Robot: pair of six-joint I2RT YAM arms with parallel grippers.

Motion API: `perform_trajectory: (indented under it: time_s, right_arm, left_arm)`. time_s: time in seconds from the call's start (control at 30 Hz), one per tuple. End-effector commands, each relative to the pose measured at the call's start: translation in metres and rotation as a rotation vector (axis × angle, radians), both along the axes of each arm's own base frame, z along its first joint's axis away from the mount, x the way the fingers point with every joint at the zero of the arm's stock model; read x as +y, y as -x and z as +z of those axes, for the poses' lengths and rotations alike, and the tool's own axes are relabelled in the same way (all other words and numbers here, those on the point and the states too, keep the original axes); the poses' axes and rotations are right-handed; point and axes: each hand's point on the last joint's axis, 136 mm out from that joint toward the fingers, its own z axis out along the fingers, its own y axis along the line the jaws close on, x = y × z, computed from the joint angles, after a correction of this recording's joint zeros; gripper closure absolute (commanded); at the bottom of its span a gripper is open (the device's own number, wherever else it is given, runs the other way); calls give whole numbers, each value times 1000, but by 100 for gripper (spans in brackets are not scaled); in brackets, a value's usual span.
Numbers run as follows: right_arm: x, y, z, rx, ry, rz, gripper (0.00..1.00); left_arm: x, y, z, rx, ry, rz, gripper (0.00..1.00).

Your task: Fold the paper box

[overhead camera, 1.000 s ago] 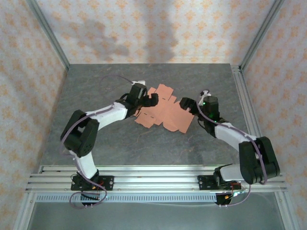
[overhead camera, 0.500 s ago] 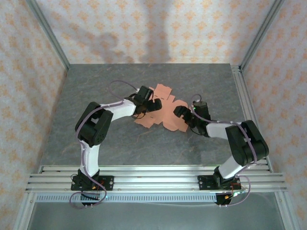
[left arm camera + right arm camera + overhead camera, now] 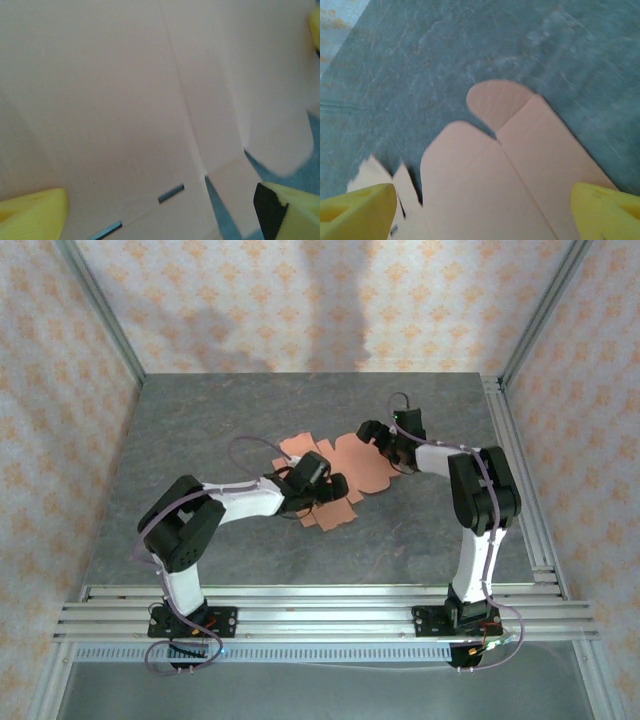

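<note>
The paper box (image 3: 356, 466) is a flat salmon-orange die-cut sheet with tabs and slots, lying on the grey table (image 3: 200, 440) near its middle. My left gripper (image 3: 333, 488) hovers low over the sheet's near half, its jaws wide apart. In the left wrist view the sheet (image 3: 125, 100) spreads between the yellow fingertips (image 3: 35, 210), showing creases and two slots. My right gripper (image 3: 372, 433) stands open at the sheet's far right edge. In the right wrist view, rounded tabs of the sheet (image 3: 520, 175) lie under the open gripper (image 3: 482, 212).
Aluminium rails run along the table's right side (image 3: 515, 470) and front edge (image 3: 320, 610). Patterned walls (image 3: 300, 300) close in the back and both sides. Bare grey table lies left of and behind the sheet.
The sheet has turned and shifted on the table. My left gripper has moved nearer and rightward over its near half. My right gripper has swung to the far edge.
</note>
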Motion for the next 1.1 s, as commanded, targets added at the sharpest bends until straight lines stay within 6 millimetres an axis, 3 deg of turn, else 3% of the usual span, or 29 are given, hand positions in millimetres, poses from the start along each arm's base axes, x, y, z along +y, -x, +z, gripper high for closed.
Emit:
perform_trajectory:
  time_s: [0.0,0.17,0.23,0.37,0.47,0.5,0.6,0.67,0.8,0.93,1.07]
  right_arm:
    - [-3,0,9,23,18,45,10]
    - [-18,12,65,-126,49,58,9]
    - [-20,28,75,-150,40,58,9]
    - [-19,64,76,-153,8,63,9]
    - [-7,98,70,-148,6,108,9]
    - [1,110,68,-166,1,133,9]
    - [28,146,61,-196,-30,235,10]
    - [48,169,57,-196,-31,330,11]
    - [86,210,43,-196,-4,518,11]
    - [110,230,29,-191,23,626,11]
    - [109,228,-5,-54,81,621,12]
  left_arm:
    - [10,1,27,-55,7,75,3]
    - [42,-12,55,-98,-148,16,3]
    - [50,-25,54,-85,-156,-4,3]
    - [63,-61,40,-43,-139,-9,11]
    - [66,-91,34,-29,-115,-9,23]
    - [65,-99,21,-3,-109,-17,27]
    - [59,-122,12,19,-94,-36,39]
    - [56,-132,6,33,-108,-47,44]
    - [53,-147,-1,42,-122,-58,45]
    - [57,-149,-10,70,-128,-48,45]
    - [65,-140,-14,86,-139,-28,45]
